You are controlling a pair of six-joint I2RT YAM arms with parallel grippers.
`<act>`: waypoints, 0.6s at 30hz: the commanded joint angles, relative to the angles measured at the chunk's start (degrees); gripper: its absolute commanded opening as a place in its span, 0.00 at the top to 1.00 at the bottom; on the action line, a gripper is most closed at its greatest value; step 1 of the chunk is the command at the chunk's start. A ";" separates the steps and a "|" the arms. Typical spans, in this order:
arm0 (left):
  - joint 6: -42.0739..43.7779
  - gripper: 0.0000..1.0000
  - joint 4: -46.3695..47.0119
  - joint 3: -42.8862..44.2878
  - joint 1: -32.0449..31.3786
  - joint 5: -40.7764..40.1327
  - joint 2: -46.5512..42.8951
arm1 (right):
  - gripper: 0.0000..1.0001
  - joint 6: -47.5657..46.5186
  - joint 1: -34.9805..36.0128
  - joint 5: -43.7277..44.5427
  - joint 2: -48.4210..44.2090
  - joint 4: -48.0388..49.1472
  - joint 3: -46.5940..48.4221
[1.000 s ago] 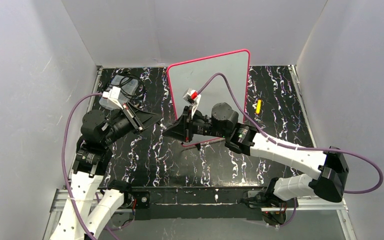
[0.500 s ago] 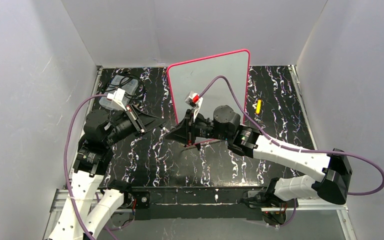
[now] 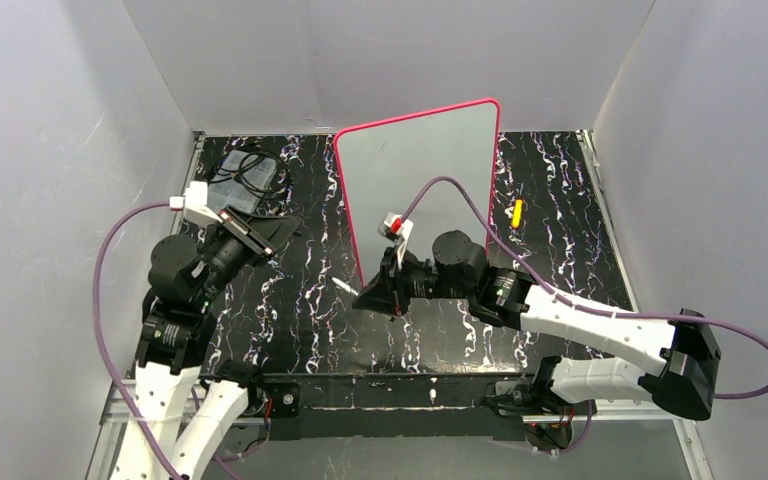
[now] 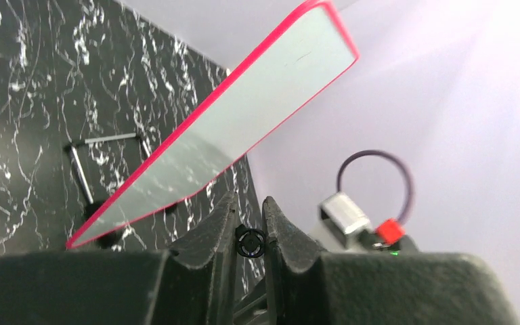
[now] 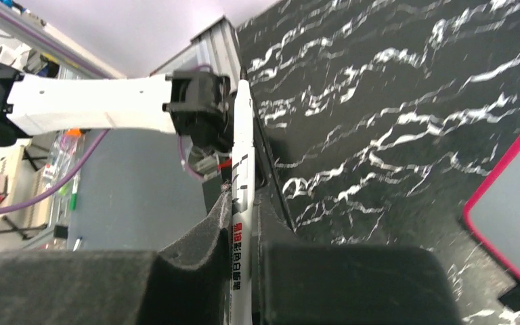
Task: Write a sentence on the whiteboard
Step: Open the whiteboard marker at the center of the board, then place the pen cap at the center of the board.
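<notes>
The whiteboard [image 3: 420, 170] stands upright at the middle back, with a pink-red frame and a blank face; no sentence shows on it. The left wrist view shows it edge-on [image 4: 244, 115] with its black feet. My right gripper [image 3: 362, 296] is in front of the board's lower left corner, shut on a white marker [image 3: 344, 285] whose end points left. The right wrist view shows the marker [image 5: 242, 169] between the fingers [image 5: 210, 233]. My left gripper [image 3: 288, 228] is left of the board, shut on a small black round cap [image 4: 250, 242].
A clear plastic box with black cables [image 3: 245, 175] sits at the back left. A small yellow object [image 3: 517, 212] lies right of the board. The board's corner [image 5: 514, 217] shows in the right wrist view. Grey walls surround the black marbled table [image 3: 300, 320].
The two grippers were tip to tip in front of the board and have drawn apart. The left swung back to the left; the right moved nearer and right with the marker.
</notes>
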 commanded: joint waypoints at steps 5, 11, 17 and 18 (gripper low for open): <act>1.26 1.00 0.66 1.29 0.23 -12.56 -3.33 | 0.99 2.57 0.52 -1.82 -2.21 -0.96 -2.30; 11.78 1.00 -8.30 -0.05 0.23 -15.48 0.19 | 0.99 1.30 0.52 3.40 -4.89 -3.50 -1.89; 13.21 1.00 -4.84 -14.11 0.15 -14.64 5.60 | 0.99 1.32 0.52 12.99 -7.86 -5.69 -2.52; 13.47 1.00 -4.04 -15.24 0.14 -14.91 6.63 | 0.99 1.28 0.52 14.34 -8.14 -6.48 -2.32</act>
